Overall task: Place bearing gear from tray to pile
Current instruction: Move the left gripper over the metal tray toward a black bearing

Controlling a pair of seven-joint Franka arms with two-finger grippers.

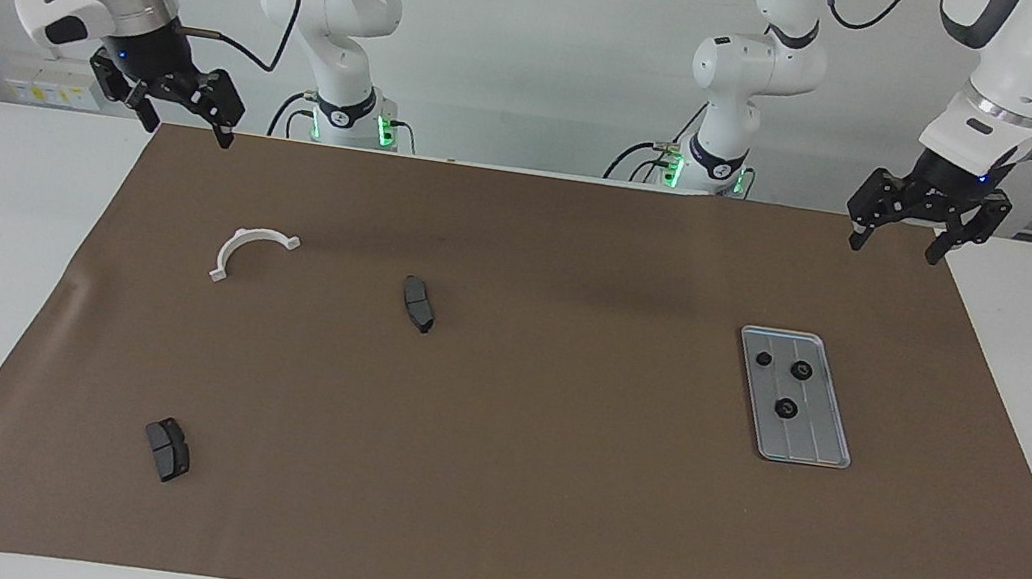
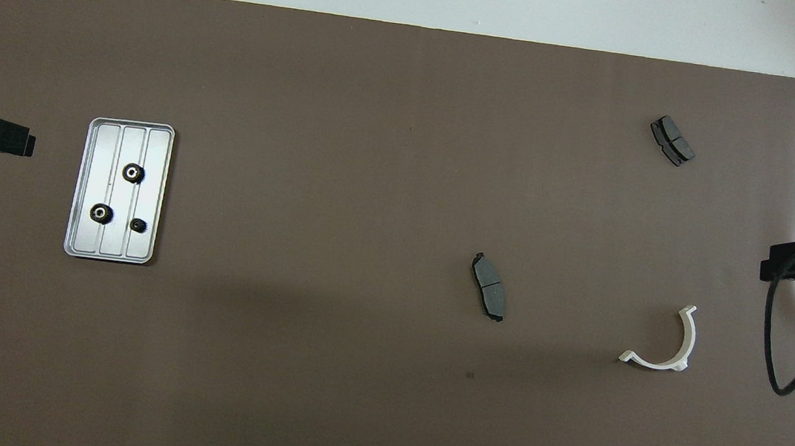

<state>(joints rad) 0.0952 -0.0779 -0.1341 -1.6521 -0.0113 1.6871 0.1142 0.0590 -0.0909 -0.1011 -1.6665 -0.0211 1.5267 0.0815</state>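
We see three bearing gears (image 1: pixel 785 408) on the tray (image 1: pixel 821 452), below and inward of the open, empty left gripper (image 1: pixel 896 244). Right gripper (image 1: pixel 184 125) waits open. We'd drop straight down, pinch one gear, avoid the ridges.

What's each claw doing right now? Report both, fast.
Left claw: open, empty, raised near the brown mat's edge at its arm's end of the table.
Right claw: open, empty, raised likewise at its end.

Both arms raised and waiting, left claw (image 1: pixel 922 236) and right claw (image 1: pixel 167 101) open, empty.
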